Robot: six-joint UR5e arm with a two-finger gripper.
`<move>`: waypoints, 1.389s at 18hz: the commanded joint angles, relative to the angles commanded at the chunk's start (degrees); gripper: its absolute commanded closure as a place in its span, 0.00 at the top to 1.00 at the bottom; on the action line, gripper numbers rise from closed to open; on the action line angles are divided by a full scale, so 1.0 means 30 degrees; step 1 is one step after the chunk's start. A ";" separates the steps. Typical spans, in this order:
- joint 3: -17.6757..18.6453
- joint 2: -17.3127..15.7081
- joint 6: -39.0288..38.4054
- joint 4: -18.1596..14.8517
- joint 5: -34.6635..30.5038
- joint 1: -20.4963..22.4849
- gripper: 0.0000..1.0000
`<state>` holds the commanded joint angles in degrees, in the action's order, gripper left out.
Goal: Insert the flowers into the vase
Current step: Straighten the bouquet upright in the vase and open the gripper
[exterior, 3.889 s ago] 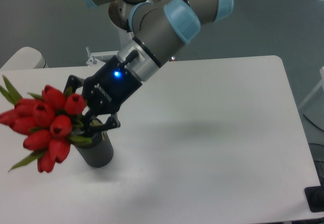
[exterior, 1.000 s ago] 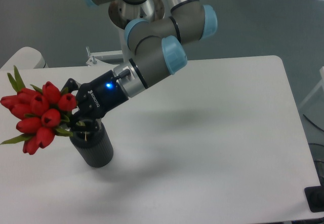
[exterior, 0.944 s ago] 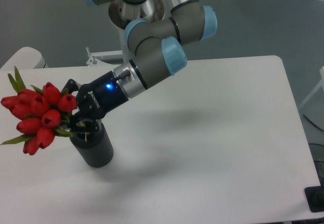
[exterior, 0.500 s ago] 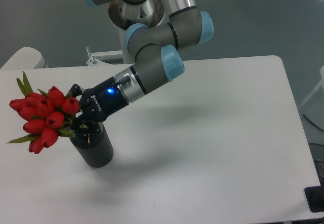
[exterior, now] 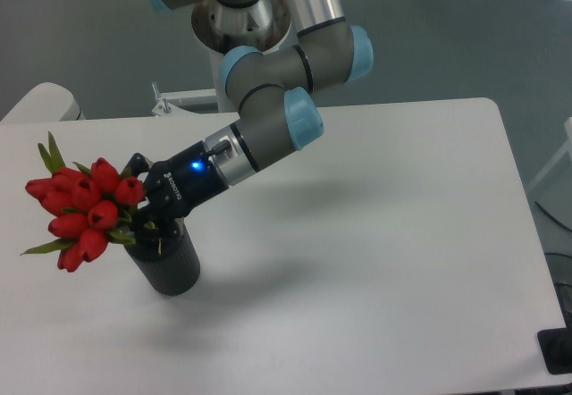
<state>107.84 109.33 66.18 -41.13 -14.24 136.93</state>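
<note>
Looking down from the fixed camera, I see the gripper [exterior: 143,219] clamped on the stems of the flowers [exterior: 82,212], right at the mouth of the vase [exterior: 167,258]. Its black fingers [exterior: 136,164] sit on either side of the stems just behind the blooms, and a blue light glows on the gripper body. The bunch of red tulip heads appears to the left of the vase, held close to upright, with pointed green leaves sticking out at the top left and lower left. The stem ends are at the vase rim; I cannot tell how far they reach inside, since the gripper covers the opening.

The dark grey cylindrical vase stands upright on the white table [exterior: 375,234], near its left front part. The UR5e arm [exterior: 268,122] reaches down and left from its base beyond the table's far edge, its grey links and light blue joint caps angled towards the vase.
</note>
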 joint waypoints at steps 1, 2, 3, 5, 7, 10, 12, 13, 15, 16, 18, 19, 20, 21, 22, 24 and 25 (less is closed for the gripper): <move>0.0029 0.0088 0.0234 0.0000 0.0000 0.0029 0.21; 0.0058 0.0176 0.0439 0.0000 0.0000 0.0029 0.21; 0.0088 0.0293 0.0558 0.0000 0.0000 0.0058 0.22; 0.0204 0.0382 0.0704 0.0000 -0.0058 0.0175 0.22; 0.0205 0.0528 0.0851 0.0000 -0.0088 0.0292 0.23; 0.0351 0.0558 0.0851 0.0000 -0.0175 0.0352 0.26; 0.0410 0.0558 0.0881 0.0000 -0.0205 0.0381 0.28; 0.0410 0.0558 0.0910 0.0000 -0.0205 0.0439 0.31; 0.0439 0.0645 0.0968 0.0000 -0.0205 0.0527 0.38; 0.0468 0.0646 0.1114 0.0000 -0.0205 0.0614 0.45; 0.0643 0.0617 0.1145 0.0000 -0.0205 0.0761 0.52; 0.0703 0.0587 0.1145 0.0000 -0.0205 0.0791 0.55; 0.0732 0.0587 0.1145 0.0000 -0.0205 0.0878 0.58; 0.0732 0.0587 0.1145 0.0000 -0.0205 0.0937 0.62; 0.0732 0.0587 0.1145 0.0029 -0.0205 0.0996 0.65; 0.0791 0.0587 0.1232 0.0058 -0.0205 0.1025 0.70; 0.0791 0.0587 0.1320 0.0058 -0.0205 0.1054 0.71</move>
<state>110.21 111.09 70.13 -40.96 -14.85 140.10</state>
